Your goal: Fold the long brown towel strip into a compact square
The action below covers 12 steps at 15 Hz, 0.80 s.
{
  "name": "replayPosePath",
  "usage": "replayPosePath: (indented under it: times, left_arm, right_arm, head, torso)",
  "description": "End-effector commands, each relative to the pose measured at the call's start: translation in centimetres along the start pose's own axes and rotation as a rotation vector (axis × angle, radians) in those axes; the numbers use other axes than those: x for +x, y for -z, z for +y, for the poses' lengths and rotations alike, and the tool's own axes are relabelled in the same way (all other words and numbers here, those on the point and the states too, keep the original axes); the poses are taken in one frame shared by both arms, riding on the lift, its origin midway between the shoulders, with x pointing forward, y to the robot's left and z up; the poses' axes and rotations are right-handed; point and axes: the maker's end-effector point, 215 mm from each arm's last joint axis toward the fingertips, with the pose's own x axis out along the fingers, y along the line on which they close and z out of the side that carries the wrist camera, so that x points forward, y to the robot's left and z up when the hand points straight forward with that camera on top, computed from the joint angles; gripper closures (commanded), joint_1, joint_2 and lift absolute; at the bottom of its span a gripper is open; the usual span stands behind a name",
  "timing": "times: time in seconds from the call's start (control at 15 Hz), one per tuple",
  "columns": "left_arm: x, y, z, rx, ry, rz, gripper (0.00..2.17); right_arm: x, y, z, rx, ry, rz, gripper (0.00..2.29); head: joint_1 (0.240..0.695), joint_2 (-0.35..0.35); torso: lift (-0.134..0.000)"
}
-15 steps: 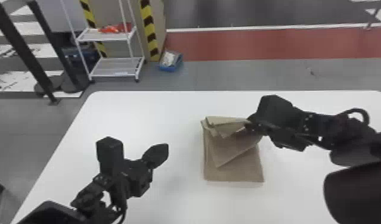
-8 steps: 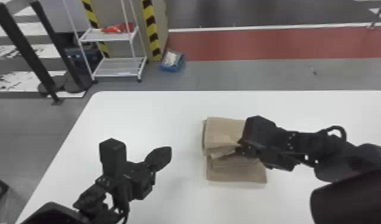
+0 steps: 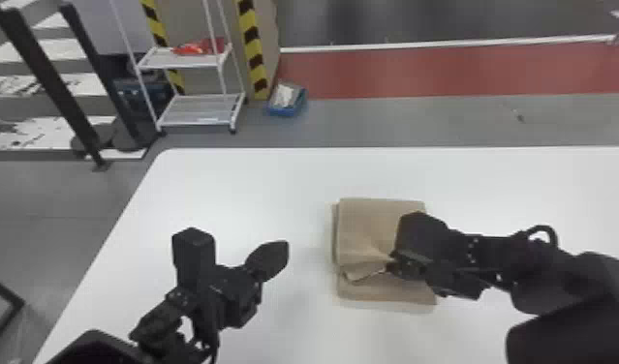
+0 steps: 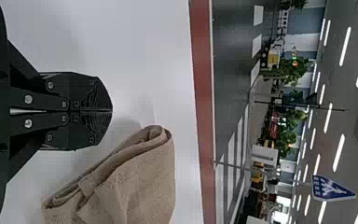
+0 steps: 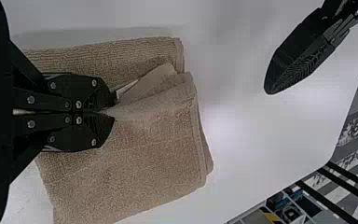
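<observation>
1. Brown towel [image 3: 366,227], pinched by a ridge of its upper cloth in the right gripper [image 3: 391,266]; that gripper's two black fingers are clenched together on the fabric.
2. Just around the fingertips, the gripped cloth is drawn up into creases, and a loose flap opens beside them, as the right wrist view shows.
3. Outward from there, the towel lies as a folded, layered stack, roughly square. A lower layer sticks out past the upper one along the side nearest the robot, and a thin edge of lower cloth shows along the left side.
4. The right arm [image 3: 497,256] comes in from the right and reaches over the towel's right part.
5. The left gripper [image 3: 285,248] is apart from the towel, to its left, above the table; its fingers are closed against each other with nothing between them.
6. Under everything is the white table [image 3: 235,193], with the towel resting on it.
7. Past the table's far edge, toward the left, stands a white wire rack [image 3: 196,116] with a red item [image 3: 196,47] on its upper shelf, near yellow-and-black striped posts. A blue bin [image 3: 283,111] sits on the floor beside the rack, and a red floor band [image 3: 448,72] runs off to the right.
</observation>
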Motion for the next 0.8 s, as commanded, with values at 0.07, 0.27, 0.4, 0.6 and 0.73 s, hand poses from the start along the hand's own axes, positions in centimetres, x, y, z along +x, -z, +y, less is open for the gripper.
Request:
replayPosePath:
  times: [0.07, 0.27, 0.4, 0.6, 0.73]
  left_arm:
    - [0.0, 0.1, -0.1, 0.002, 0.001, 0.002, 1.19]
    - [0.0, 0.0, -0.1, 0.002, 0.001, 0.001, 1.20]
    - [0.1, -0.2, 0.0, 0.003, 0.000, -0.003, 1.19]
    - [0.2, -0.1, 0.2, 0.003, -0.002, -0.001, 1.19]
    - [0.3, 0.0, 0.3, 0.002, -0.004, 0.002, 1.20]
  right_arm:
    - [0.4, -0.4, -0.1, -0.004, -0.005, -0.009, 0.97]
    - [1.1, -0.9, 0.2, -0.004, -0.016, -0.017, 0.92]
    - [1.7, -0.7, 0.4, -0.003, -0.029, -0.011, 0.89]
    - [2.0, -1.3, 0.6, -0.007, -0.035, -0.019, 0.89]
    - [2.1, -1.9, 0.7, -0.012, -0.040, -0.027, 0.89]
  head:
    - [0.695, 0.125]
    - [0.695, 0.130]
    - [0.695, 0.137]
    - [0.695, 0.141]
    - [0.695, 0.146]
  torso:
    - [-0.124]
    - [-0.124]
    - [-0.124]
    - [-0.124]
    - [-0.124]
